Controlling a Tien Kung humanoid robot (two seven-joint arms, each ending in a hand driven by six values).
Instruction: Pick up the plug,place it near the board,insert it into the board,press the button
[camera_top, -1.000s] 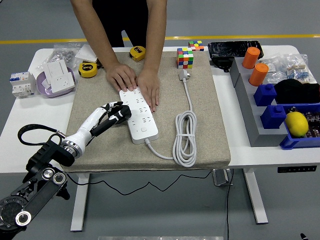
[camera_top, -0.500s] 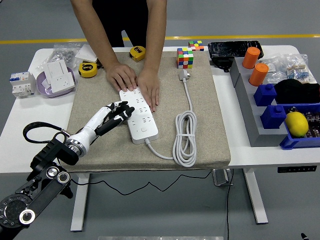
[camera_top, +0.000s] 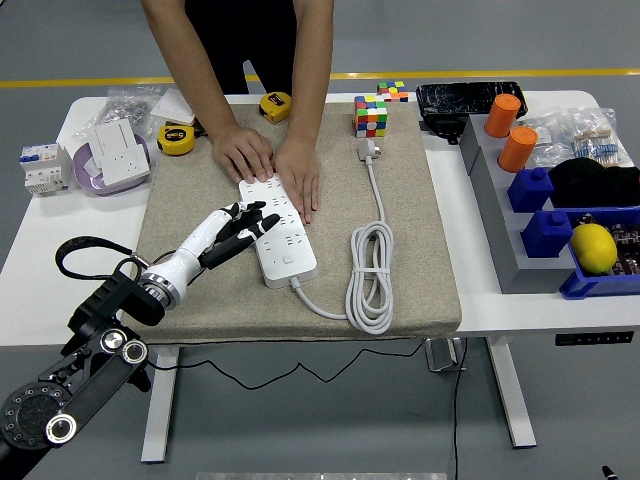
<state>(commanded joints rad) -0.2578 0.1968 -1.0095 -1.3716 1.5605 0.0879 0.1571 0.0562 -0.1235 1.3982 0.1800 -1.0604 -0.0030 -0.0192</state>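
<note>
Rightward, a blue plastic bin (camera_top: 585, 285) holds a yellow lemon (camera_top: 593, 247). The left hand (camera_top: 232, 232), fingers spread, touches the white power strip (camera_top: 279, 230); its white plug (camera_top: 367, 150) lies apart on the mat.

Table (camera_top: 35, 262): white; beige mat (camera_top: 420, 260) covers its middle.
Far edge: two yellow tape measures, one (camera_top: 176, 139) on the mat's left corner, one (camera_top: 275, 105) well to the right of it.
Cubes: coloured puzzle cube (camera_top: 370, 116) on the mat; smaller one (camera_top: 392, 90) behind it.
Left end: white circuit breaker (camera_top: 43, 167); wall socket (camera_top: 118, 152) beside it.
Right end: two orange cylinders (camera_top: 517, 148) on a grey rack; blue bin holding a lemon (camera_top: 593, 247).
</note>
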